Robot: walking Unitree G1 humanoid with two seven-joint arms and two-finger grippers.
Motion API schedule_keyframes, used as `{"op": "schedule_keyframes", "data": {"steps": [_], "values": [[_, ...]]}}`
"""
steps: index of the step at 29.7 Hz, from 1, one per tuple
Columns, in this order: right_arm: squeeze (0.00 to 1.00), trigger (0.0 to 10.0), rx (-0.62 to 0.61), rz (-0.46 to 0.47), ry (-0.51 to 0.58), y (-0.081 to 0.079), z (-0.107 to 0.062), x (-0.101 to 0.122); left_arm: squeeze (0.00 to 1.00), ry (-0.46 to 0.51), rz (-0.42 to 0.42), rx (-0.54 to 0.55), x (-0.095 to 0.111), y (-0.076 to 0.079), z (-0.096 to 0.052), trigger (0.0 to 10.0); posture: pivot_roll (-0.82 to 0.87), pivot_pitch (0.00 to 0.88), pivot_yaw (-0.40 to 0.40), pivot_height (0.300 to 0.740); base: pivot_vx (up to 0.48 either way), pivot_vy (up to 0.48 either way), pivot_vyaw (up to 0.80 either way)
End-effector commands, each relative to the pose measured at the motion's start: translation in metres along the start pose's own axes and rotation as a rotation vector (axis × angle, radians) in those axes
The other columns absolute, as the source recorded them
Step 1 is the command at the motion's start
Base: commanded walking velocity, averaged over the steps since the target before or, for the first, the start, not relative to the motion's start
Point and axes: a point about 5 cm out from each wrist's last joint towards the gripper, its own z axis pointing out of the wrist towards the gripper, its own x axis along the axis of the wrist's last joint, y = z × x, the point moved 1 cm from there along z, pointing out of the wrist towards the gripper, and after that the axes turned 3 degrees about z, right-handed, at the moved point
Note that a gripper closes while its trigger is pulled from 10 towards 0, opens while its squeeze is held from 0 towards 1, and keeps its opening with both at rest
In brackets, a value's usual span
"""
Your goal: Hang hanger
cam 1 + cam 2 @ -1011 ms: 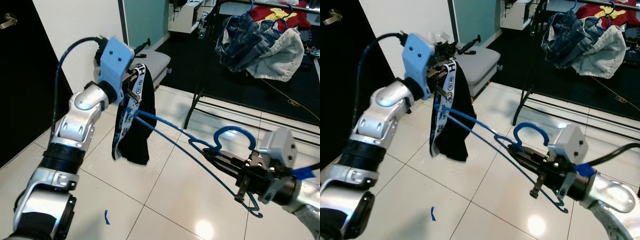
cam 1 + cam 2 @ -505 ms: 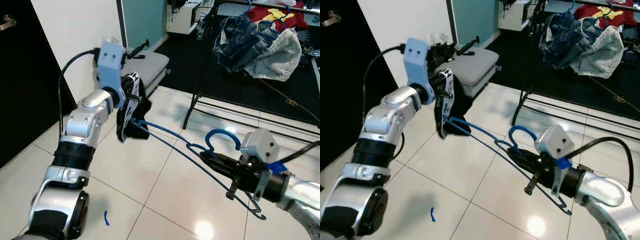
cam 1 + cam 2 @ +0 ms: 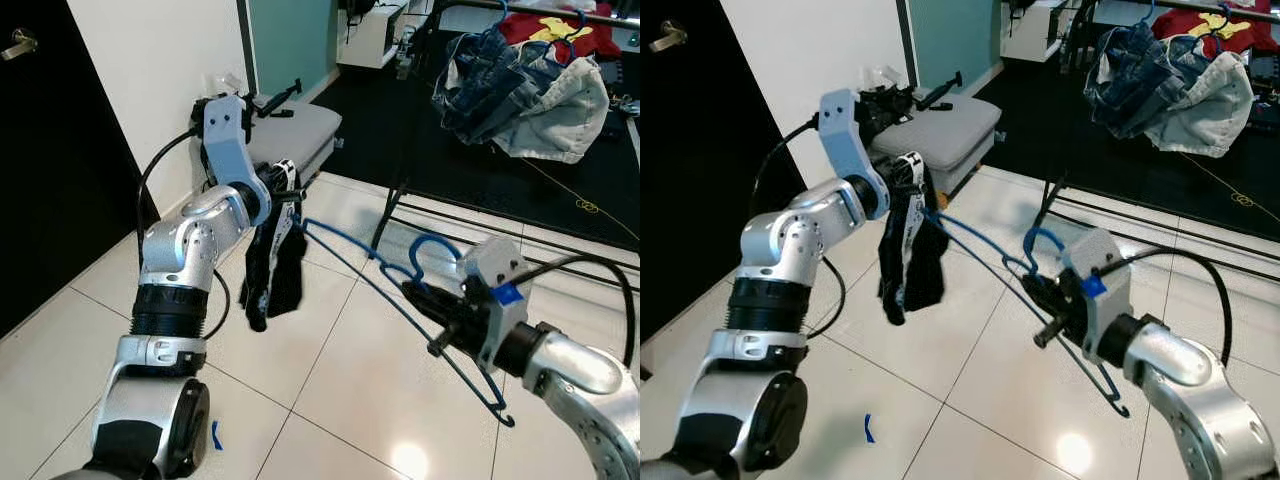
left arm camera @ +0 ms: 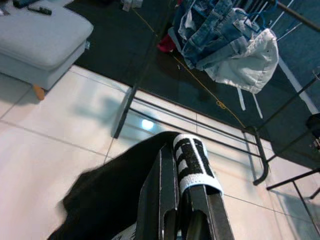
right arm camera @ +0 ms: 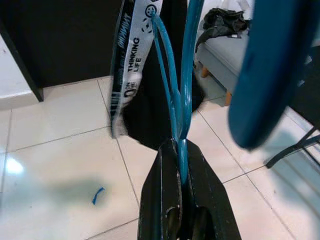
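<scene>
A blue wire hanger (image 3: 360, 262) stretches across the middle, its hook (image 3: 428, 248) pointing up. My right gripper (image 3: 420, 296) is shut on the hanger's neck just below the hook; in the right wrist view the fingers (image 5: 165, 170) pinch the blue wire (image 5: 172, 100). At the hanger's far end hangs a black garment (image 3: 272, 272) with a white printed band (image 5: 129, 55). My left gripper (image 3: 287, 192) is shut on the top of that garment, and the left wrist view has its band (image 4: 192, 162) draped over the fingers (image 4: 162, 190).
A black clothes rack (image 3: 388, 205) with jeans and light clothing (image 3: 520, 85) stands at the back right. A grey ottoman (image 3: 298, 125) sits by the white wall, a black door (image 3: 50, 160) at left. Blue tape (image 3: 213, 435) marks the white tile floor.
My left arm has turned its wrist and the garment now hangs lower and longer at the hanger's end. The right gripper has carried the hanger a little down and to the left.
</scene>
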Motion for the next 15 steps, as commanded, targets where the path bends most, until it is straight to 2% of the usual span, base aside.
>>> {"op": "schedule_keyframes", "data": {"steps": [1,6,15], "values": [[0.0,10.0,0.022,0.033,-0.017,-0.004,0.003,-0.004,0.0,-0.011,-0.016,0.011,-0.003,-0.001,-0.002,10.0,-0.05,0.091,0.052,0.74,0.0,0.0,0.0],[0.0,10.0,0.154,0.086,-0.022,-0.02,-0.003,-0.001,0.0,0.0,0.019,0.084,-0.004,-0.01,-0.003,10.0,-0.05,0.1,0.049,0.74,0.0,0.0,0.0],[0.0,10.0,0.181,0.123,-0.056,-0.026,-0.007,-0.006,0.0,0.014,0.004,0.115,-0.002,-0.01,-0.005,10.0,-0.05,0.105,0.053,0.74,0.0,0.0,0.0]]}}
